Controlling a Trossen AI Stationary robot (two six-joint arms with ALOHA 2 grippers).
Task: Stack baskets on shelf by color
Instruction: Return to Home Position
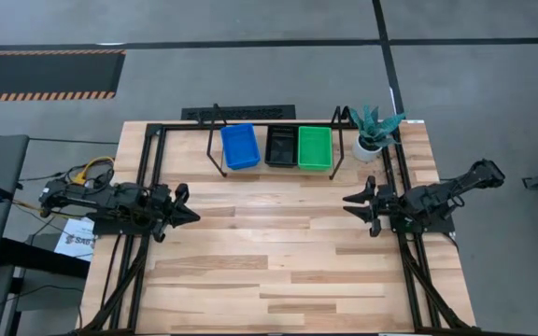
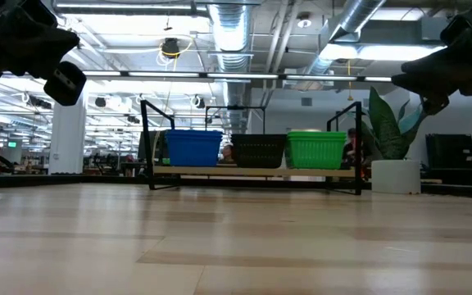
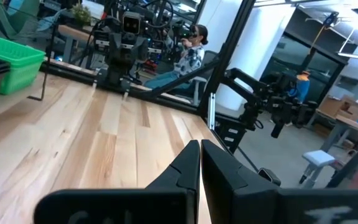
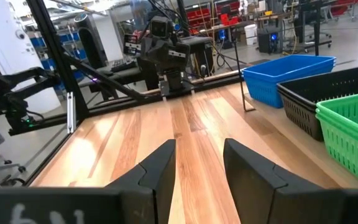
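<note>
Three groups of baskets stand side by side on the shelf (image 1: pixel 215 140) at the table's far edge: blue (image 1: pixel 240 147) on the left, black (image 1: pixel 281 147) in the middle, green (image 1: pixel 314 147) on the right. In the low view the blue (image 2: pixel 193 148), black (image 2: pixel 258 151) and green (image 2: pixel 316 149) ones rest on the shelf's wood board (image 2: pixel 252 171). The right wrist view shows layered rims on the green (image 4: pixel 353 124) and black (image 4: pixel 328 93) ones. My left gripper (image 1: pixel 192 215) (image 3: pixel 200 144) hovers shut near the table's left side. My right gripper (image 1: pixel 348 203) (image 4: pixel 199 146) hovers open near the right side. Neither touches anything.
A plant in a white pot (image 1: pixel 372 131) stands just right of the shelf at the far right corner. Black frame posts (image 1: pixel 148 168) run along both table sides. Bare wood (image 1: pixel 269 243) lies between the arms. A person (image 3: pixel 188 53) sits beyond the table's right side.
</note>
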